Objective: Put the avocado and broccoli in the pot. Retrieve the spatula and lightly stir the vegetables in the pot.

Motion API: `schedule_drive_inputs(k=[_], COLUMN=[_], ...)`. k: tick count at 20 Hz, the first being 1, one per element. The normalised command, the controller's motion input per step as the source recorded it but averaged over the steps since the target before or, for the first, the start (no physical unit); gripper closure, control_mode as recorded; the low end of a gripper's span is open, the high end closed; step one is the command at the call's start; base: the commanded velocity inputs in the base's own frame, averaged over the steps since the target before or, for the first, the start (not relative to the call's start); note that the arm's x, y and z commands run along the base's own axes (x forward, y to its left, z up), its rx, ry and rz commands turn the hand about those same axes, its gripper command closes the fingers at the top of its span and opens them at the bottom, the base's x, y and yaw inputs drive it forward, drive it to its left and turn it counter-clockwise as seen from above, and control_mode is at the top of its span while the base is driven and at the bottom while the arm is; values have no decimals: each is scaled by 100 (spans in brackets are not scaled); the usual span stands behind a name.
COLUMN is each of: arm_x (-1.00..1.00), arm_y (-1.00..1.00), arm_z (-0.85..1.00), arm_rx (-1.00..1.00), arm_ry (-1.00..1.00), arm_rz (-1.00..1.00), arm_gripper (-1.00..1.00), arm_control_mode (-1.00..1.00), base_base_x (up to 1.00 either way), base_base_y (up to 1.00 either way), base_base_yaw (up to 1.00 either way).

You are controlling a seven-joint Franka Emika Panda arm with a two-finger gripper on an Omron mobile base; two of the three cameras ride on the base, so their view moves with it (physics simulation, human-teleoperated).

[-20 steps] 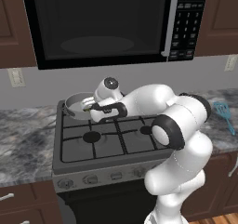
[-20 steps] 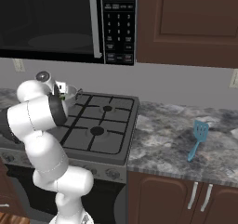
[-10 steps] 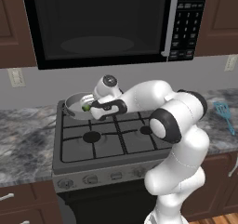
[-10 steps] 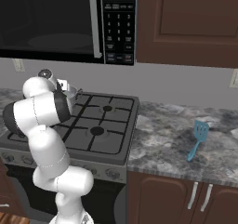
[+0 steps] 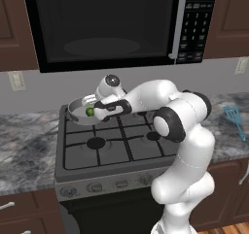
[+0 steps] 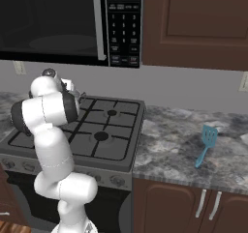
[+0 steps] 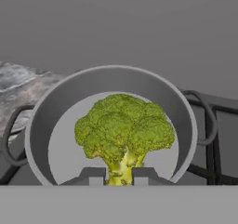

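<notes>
Stove (image 5: 112, 145): near burners bare.
Gripper (image 7: 118, 177): jaws clamped on broccoli (image 7: 123, 130) stalk, over pot (image 5: 77, 112) at far left burner.
Spatula (image 6: 206, 144): right, on counter (image 6: 184, 150), untouched.
Progress: broccoli not yet released; avocado can't tell; stirring left.

The pot (image 5: 78, 112) sits on the back left burner of the stove (image 5: 112, 145), under the microwave (image 5: 112, 24). The broccoli (image 7: 124, 130) is over the pot, between the tips of the tool (image 7: 118, 175). The spatula (image 6: 205, 145) lies on the surface (image 6: 193, 150), well to the right of the stove.
</notes>
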Motion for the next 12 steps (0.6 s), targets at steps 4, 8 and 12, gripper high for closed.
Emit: schedule_drive_inputs(k=[4, 8, 12], arm_x=[45, 26, 21], arm_y=[0, 8, 16], arm_z=[-8, -4, -10], arm_rx=[0, 0, 0], arm_ry=[0, 0, 0], arm_rz=[0, 0, 0], arm_gripper=[100, 100, 100], arm_control_mode=[-100, -100, -100], base_base_x=[0, 0, 0], base_base_y=[0, 0, 0], base_base_yaw=[0, 0, 0])
